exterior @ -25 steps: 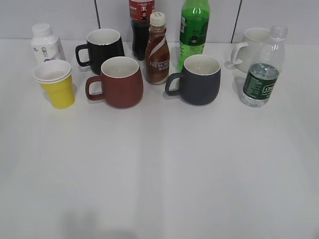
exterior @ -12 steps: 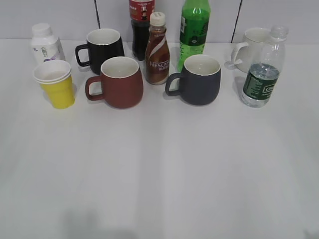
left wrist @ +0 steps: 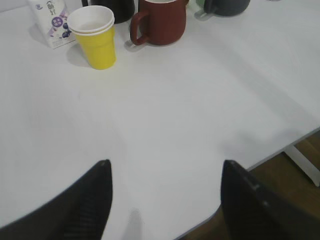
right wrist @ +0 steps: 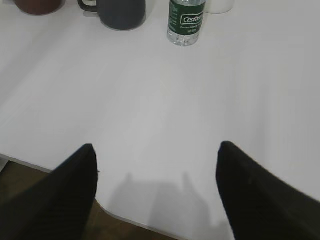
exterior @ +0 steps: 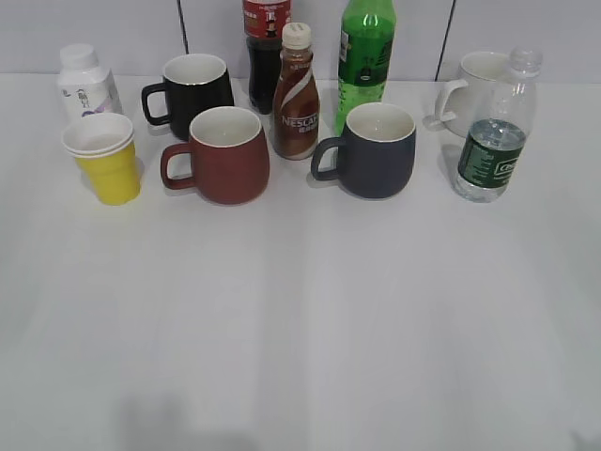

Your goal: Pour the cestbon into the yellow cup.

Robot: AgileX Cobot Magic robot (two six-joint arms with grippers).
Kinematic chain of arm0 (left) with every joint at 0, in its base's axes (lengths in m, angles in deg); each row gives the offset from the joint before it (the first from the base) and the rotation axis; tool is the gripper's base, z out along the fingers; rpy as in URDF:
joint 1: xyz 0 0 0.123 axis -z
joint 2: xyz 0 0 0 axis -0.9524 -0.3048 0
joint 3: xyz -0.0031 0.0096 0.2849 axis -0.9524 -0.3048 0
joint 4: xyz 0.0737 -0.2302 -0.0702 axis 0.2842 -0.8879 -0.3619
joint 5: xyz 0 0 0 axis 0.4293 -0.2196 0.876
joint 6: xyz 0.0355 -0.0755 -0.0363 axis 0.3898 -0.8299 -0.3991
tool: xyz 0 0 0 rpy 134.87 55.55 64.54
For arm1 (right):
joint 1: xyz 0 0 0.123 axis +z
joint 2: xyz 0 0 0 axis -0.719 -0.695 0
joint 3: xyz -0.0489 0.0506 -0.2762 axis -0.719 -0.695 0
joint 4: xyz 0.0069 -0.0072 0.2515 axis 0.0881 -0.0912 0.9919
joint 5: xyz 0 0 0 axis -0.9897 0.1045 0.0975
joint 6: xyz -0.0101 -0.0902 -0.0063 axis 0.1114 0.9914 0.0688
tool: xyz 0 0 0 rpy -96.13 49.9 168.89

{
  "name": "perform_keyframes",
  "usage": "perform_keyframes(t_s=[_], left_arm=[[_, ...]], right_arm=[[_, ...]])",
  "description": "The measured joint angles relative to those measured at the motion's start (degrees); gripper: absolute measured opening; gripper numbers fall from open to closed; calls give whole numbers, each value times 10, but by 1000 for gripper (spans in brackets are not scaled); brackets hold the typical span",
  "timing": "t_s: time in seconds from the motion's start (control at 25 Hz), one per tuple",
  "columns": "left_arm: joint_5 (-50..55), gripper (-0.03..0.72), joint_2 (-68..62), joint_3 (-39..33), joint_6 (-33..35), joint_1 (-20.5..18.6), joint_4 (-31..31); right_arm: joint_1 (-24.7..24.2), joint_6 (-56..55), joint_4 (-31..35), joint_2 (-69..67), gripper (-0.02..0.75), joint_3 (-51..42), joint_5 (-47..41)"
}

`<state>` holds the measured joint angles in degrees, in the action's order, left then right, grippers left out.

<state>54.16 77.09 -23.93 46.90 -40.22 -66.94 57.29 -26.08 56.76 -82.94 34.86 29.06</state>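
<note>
At the right edge of the exterior frame the cestbon (exterior: 493, 155) stands upright on the counter (exterior: 300, 310), while the yellow cup (exterior: 105, 160) sits at far left. Both the left end effector (left wrist: 165, 200) and right end effector (right wrist: 156, 187) hang spread wide and empty at the near edge, probably poised to grasp the bottle and cup.

The light is bright and even, from above. The white table (exterior: 300, 310) looks a little washed out. The mugs have short, soft shadows. In both wrist views the dark fingers (left wrist: 75, 210) at the lower edge are blurred, and faint shadows lie between them.
</note>
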Motion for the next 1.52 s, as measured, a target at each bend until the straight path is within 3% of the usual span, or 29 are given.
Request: perform_keyframes(t_s=[0.2,0.28,0.36,0.52,0.6,0.76,1.52], left_arm=[[0,512,0,0,0,-1,0],[0,512,0,0,0,-20,0],[0,512,0,0,0,-60,0],[0,510,10,0,3,-177,0],[-1,510,20,0,3,-234,0],[-2,510,34,0,3,-299,2],[-4,510,35,0,3,-296,6]], right_arm=[[-3,1,0,0,553,0,0],[-19,1,1,0,553,0,1],[-56,1,1,0,553,0,1],[-112,1,1,0,553,0,2],[-122,1,1,0,553,0,2],[-124,1,1,0,553,0,2],[-109,1,2,0,553,0,3]])
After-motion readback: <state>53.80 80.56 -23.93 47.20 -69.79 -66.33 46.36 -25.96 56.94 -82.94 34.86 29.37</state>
